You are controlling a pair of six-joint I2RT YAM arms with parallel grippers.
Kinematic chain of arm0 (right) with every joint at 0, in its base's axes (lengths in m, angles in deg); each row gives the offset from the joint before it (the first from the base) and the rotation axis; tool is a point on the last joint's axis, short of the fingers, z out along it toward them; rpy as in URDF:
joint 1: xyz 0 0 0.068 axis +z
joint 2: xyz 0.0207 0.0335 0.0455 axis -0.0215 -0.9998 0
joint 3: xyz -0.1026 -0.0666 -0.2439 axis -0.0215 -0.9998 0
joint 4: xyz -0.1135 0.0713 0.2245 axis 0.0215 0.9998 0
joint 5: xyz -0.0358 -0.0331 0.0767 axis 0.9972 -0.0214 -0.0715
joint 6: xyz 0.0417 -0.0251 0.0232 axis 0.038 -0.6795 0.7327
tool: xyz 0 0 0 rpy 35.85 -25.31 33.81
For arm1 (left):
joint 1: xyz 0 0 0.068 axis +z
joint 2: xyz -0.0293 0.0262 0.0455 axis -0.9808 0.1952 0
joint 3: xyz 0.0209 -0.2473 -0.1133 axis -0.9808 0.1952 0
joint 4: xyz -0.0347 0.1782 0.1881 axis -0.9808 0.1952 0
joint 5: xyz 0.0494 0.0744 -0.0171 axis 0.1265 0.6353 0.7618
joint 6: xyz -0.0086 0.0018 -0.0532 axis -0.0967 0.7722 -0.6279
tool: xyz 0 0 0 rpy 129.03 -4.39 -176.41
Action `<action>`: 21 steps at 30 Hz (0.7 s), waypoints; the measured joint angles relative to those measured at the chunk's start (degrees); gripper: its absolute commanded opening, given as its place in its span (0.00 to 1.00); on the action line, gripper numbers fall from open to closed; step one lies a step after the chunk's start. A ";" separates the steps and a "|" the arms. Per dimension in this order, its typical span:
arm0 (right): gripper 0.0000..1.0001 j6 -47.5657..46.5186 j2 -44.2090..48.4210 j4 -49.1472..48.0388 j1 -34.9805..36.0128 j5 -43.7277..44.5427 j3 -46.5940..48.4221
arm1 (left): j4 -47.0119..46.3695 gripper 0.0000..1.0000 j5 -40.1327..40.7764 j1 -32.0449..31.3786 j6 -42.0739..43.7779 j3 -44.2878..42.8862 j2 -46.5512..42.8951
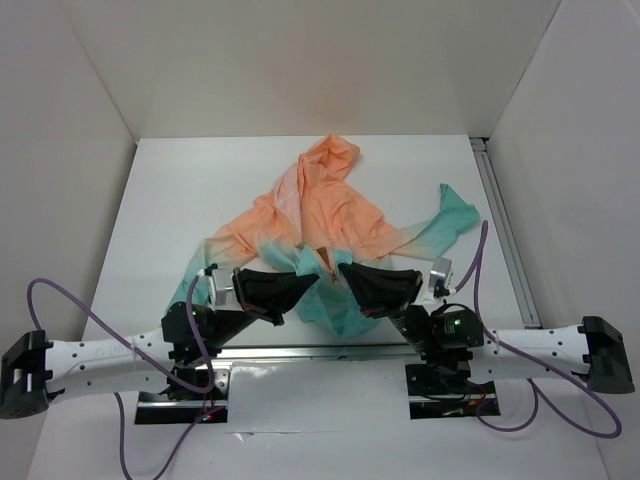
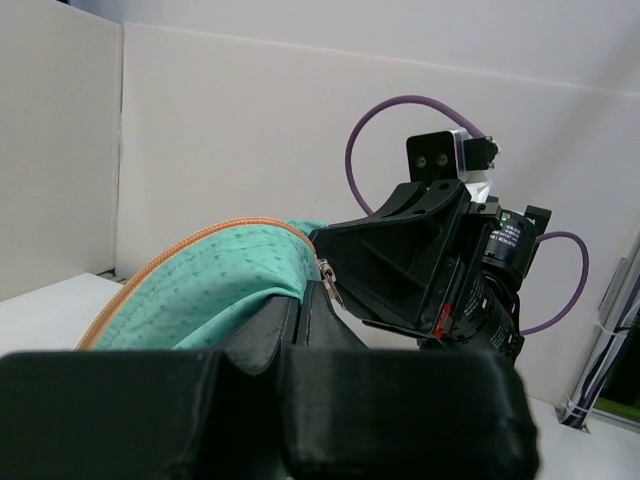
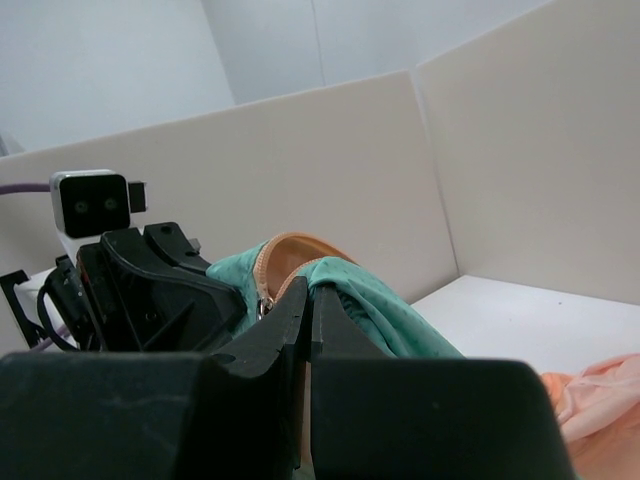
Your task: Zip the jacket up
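Pinching teal hem: left black gripper [image 1: 289, 291] clamps dimpled fabric beside curved orange zipper tape [image 2: 190, 246] | crumpled thin peach-to-teal hooded jacket [image 1: 325, 205] lies mid-table, hem raised between both grippers | right black gripper [image 1: 352, 277] closed on same hem

Both arms are white tubes dotted with small dark holes: left arm [image 1: 95, 352], right arm [image 1: 535, 345]. Each has a chunky black end cap [image 1: 22, 372]. The left gripper [image 1: 308, 284] and right gripper [image 1: 348, 272] are angular matte black plastic. Purple cables [image 2: 405, 98] loop off them. There's a little silver camera box [image 3: 92, 203] with two lenses, a green light [image 1: 456, 324] on the right arm, and shiny metal base plates [image 1: 160, 408].
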 measured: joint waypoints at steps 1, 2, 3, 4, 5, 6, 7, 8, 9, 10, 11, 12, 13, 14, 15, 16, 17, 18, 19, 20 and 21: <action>0.00 0.00 0.00 -0.02 0.00 0.00 -0.09 | -0.04 0.00 -0.02 0.00 -0.02 0.00 0.04; 0.00 0.00 0.00 0.00 0.00 0.00 -0.15 | -0.04 0.00 -0.02 0.00 -0.02 0.00 0.02; 0.00 0.00 0.00 0.00 0.00 0.00 -0.20 | -0.04 0.00 -0.02 0.00 -0.02 0.00 -0.07; 0.00 0.00 0.00 0.00 0.00 0.00 -0.20 | -0.02 0.00 0.00 0.00 -0.02 0.00 -0.20; 0.00 0.00 0.00 0.00 0.00 -0.02 -0.20 | -0.02 0.00 0.00 0.00 -0.02 0.00 -0.39; 0.00 0.00 0.00 0.00 0.00 0.00 -0.20 | -0.04 0.00 0.00 0.00 -0.02 0.00 -0.63; 0.00 0.00 0.00 0.00 0.00 0.00 -0.20 | -0.02 0.00 0.00 0.00 -0.02 0.00 -0.85; 0.00 0.00 0.00 0.00 0.00 0.02 -0.20 | -0.07 0.00 0.00 0.00 -0.02 0.00 -1.07; 0.00 0.00 0.00 0.00 0.00 0.02 -0.20 | -0.09 0.00 0.00 0.00 -0.02 -0.02 -1.25; 0.00 0.00 0.00 0.00 0.00 0.04 -0.22 | -0.13 0.00 0.00 0.00 -0.02 0.00 -1.31; 0.00 0.00 0.00 0.00 0.00 0.04 -0.28 | -0.15 0.00 0.00 0.00 -0.02 0.00 -1.29; 0.00 0.00 0.00 0.00 0.00 0.04 -0.39 | -0.13 0.00 0.00 0.00 -0.02 -0.02 -1.22; 0.00 0.00 0.00 0.00 0.00 0.07 -0.52 | -0.15 0.00 0.00 0.00 -0.02 0.00 -1.09; 0.00 0.00 0.00 0.02 0.00 0.09 -0.55 | -0.11 0.00 0.00 0.00 -0.02 0.00 -0.98; 0.00 0.00 0.09 0.00 0.00 0.09 -0.55 | -0.04 0.00 0.00 0.00 -0.02 0.00 -0.92; 0.00 0.00 0.15 0.00 0.00 0.11 -0.55 | -0.07 0.00 0.00 0.00 -0.02 0.00 -0.87; 0.00 0.00 0.28 0.00 0.00 0.11 -0.55 | -0.04 0.00 0.02 0.00 -0.02 0.00 -0.87; 0.00 0.00 0.42 -0.02 0.00 0.15 -0.55 | -0.07 0.00 0.02 0.00 -0.02 0.00 -0.87; 0.00 0.00 0.50 0.00 0.00 0.15 -0.55 | -0.07 0.00 0.02 0.00 -0.02 0.00 -0.87; 0.00 0.00 0.57 0.00 0.00 0.20 -0.55 | -0.07 0.00 0.02 0.00 -0.02 0.00 -0.87; 0.00 0.00 0.59 -0.02 0.00 0.20 -0.55 | -0.07 0.00 0.02 0.00 -0.02 0.00 -0.87</action>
